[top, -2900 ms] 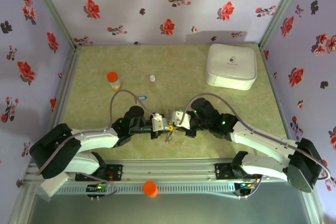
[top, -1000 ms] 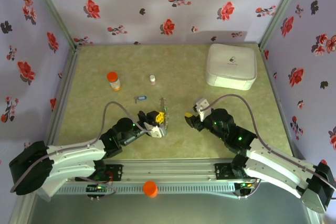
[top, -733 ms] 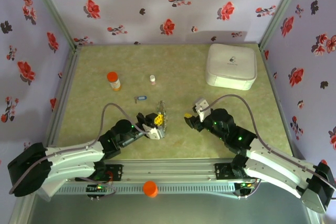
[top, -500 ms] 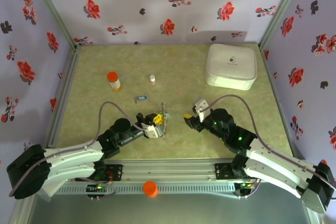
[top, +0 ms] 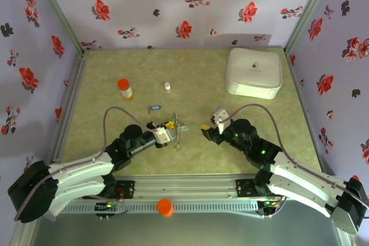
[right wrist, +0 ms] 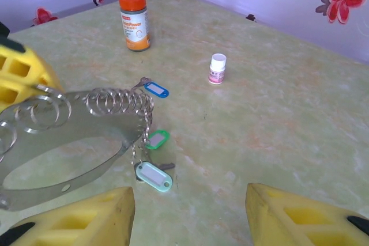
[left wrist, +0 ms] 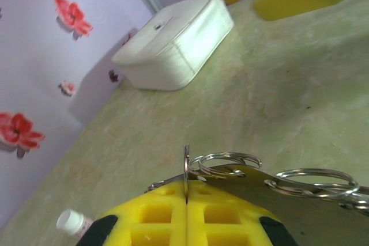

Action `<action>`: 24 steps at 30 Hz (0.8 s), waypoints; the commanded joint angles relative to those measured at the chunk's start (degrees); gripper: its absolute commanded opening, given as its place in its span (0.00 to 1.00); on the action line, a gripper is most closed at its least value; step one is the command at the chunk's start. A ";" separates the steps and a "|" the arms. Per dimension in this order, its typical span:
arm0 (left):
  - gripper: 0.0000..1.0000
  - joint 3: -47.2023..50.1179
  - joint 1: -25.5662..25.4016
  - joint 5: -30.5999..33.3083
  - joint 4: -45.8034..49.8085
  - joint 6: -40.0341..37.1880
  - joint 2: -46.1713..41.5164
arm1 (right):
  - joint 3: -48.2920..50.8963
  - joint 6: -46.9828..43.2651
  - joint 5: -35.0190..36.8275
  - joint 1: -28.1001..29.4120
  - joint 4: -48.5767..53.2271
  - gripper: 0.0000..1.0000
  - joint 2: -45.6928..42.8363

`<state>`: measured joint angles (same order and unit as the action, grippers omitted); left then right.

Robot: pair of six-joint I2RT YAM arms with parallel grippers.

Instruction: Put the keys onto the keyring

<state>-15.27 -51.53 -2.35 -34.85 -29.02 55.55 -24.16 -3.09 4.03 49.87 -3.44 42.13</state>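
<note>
Item: keyring [right wrist: 86,122] — a thin grey metal band bent into an oval, with a row of small split rings [right wrist: 118,103] threaded along one side. It was held edge-on in the left fingers [left wrist: 179,218], which were clamped together on the band, and it appeared raised off the worktop [right wrist: 277,119]. The right fingers [top: 206,129] stood apart, gripping nothing, just across from the loop's free end. Keys: a green-tagged key [right wrist: 155,139] and a pale-tagged key [right wrist: 153,176] hung from the rings, between the two sets of fingers. A blue-tagged key [right wrist: 156,90] lay loose on the worktop beyond the left fingers, apart from the loop. No black head could be made out. Handling, as judged: the band looked light and springy, likely to flex and sway when pinched at one spot, and its smooth metal was apt to slip — a second hold close to the rings would steady it. The blue key was tiny and lay flat, so its plastic tag was the better place to grip. Also present beyond the fingers: an orange-capped bottle [right wrist: 134,21], a small white bottle [right wrist: 217,68] and a white box [top: 255,72].
</note>
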 commanded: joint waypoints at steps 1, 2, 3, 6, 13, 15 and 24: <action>0.00 -4.47 1.54 6.58 1.16 7.12 -3.10 | -0.57 -1.81 -1.18 -0.23 -0.66 0.54 0.38; 0.00 -5.27 1.96 8.87 3.16 8.26 -4.15 | -1.08 -2.31 -1.95 -0.22 -0.14 0.54 0.94; 0.00 -5.77 2.40 10.51 5.10 9.05 -4.99 | -1.65 -2.79 -3.08 -0.21 0.52 0.54 1.47; 0.00 -8.05 3.76 16.47 11.42 11.50 -7.76 | -3.55 -3.47 -6.37 0.25 1.48 0.54 4.85; 0.00 -12.17 6.75 21.49 25.89 17.91 -11.32 | -8.27 -2.84 -11.82 3.06 -1.17 0.53 16.88; 0.00 -13.60 8.02 21.20 29.71 21.53 -11.26 | -8.99 -1.03 -12.79 3.22 -3.23 0.53 19.24; 0.00 -13.24 8.98 15.27 27.70 27.82 -11.60 | -8.30 1.01 -15.61 3.40 -8.42 0.52 20.46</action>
<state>-27.81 -42.78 15.20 -4.08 -4.67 45.06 -31.90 -3.20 -9.39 52.88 -7.90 63.44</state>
